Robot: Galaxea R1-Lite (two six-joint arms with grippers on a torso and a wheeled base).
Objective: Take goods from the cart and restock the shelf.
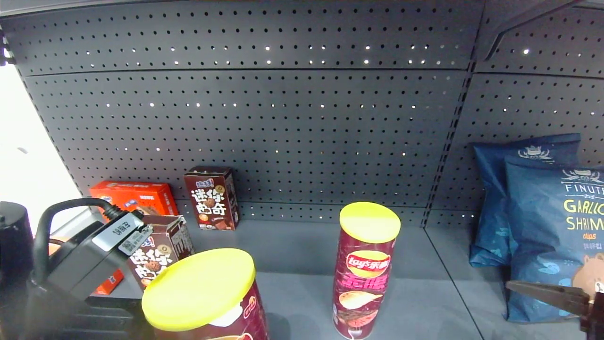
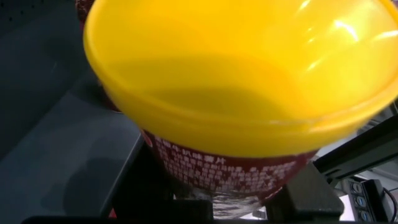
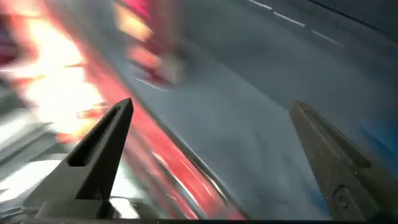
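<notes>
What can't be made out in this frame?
- Head view: the held can is cut off below by the bottom edge.
- Left wrist view: its yellow lid blocks most of the shelf ahead.
- Right wrist view: motion blur smears everything beyond the right gripper.
- Head view: the left arm hides part of the orange box.

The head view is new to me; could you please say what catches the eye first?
The yellow-lidded can at front left, closest to the camera, stands out first. A second can stands upright in the middle of the shelf, and blue snack bags stand at the right.
</notes>
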